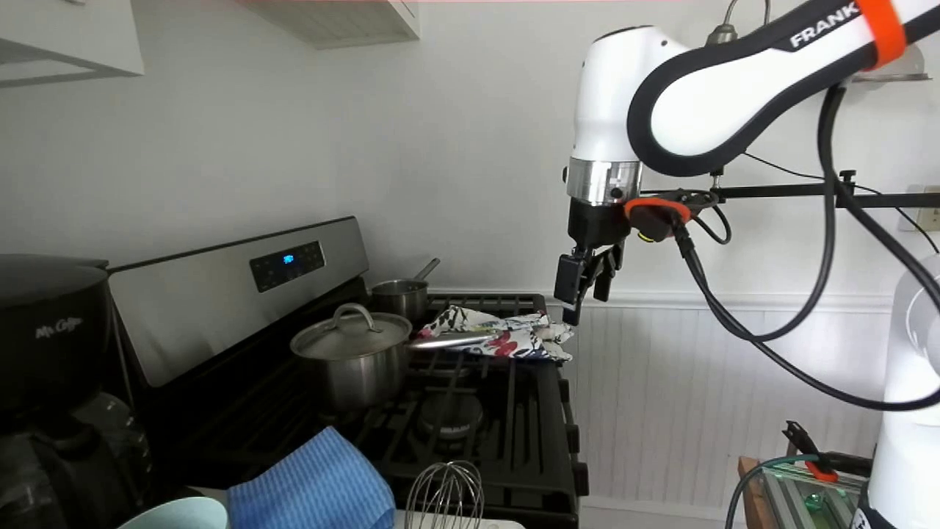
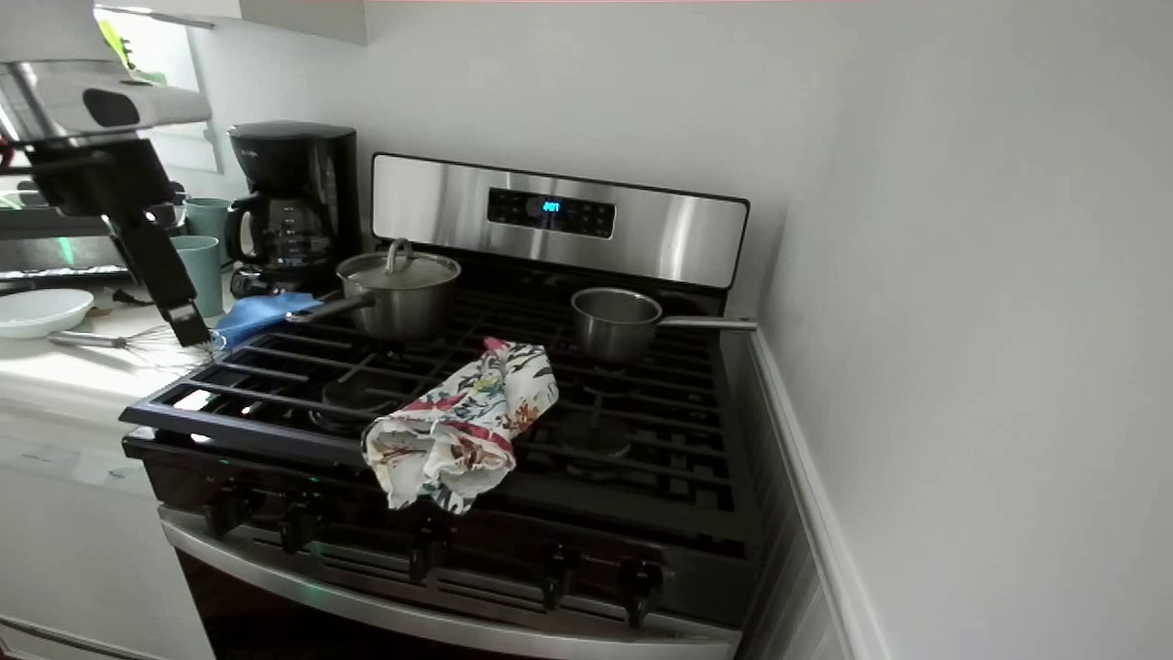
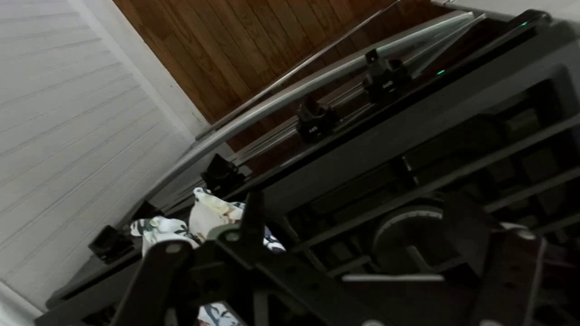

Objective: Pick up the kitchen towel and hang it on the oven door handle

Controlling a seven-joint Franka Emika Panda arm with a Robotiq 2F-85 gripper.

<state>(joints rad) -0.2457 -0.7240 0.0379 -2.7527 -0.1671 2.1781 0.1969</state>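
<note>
In the wrist view, the tool (image 1: 585, 305) hides part of the kitchen towel (image 2: 481, 408), and a burner (image 3: 405, 235) is hard to make out. In an exterior view, the handle of the lidded pot (image 1: 356, 371) crosses in front of the towel, and the coffee maker (image 1: 55, 367) is cut off between 8 and 9 o'clock. The arm (image 1: 720, 103) runs out of both exterior views. The tool is released, its fingers standing apart.

The kitchen towel lies bunched on the stove (image 2: 623, 509); seen from the oven's front, the lidded pot stands at 11 o'clock from it and the open saucepan (image 2: 612, 330) at 2 o'clock. Between 9 and 10 o'clock, the counter (image 2: 55, 376) carries a white bowl (image 2: 41, 312), a whisk (image 2: 87, 339) and a blue cloth (image 2: 261, 313). A pale wall (image 2: 990, 321) rises at 3 o'clock. A wooden floor (image 3: 253, 54) shows at 12 o'clock in the wrist view.

One end of the towel spills over the stove's front edge toward the knobs (image 2: 557, 577), with the oven door handle (image 2: 316, 596) beyond at 6 o'clock. The tool hangs in the air toward 10 o'clock, well apart from the towel and the wall.
</note>
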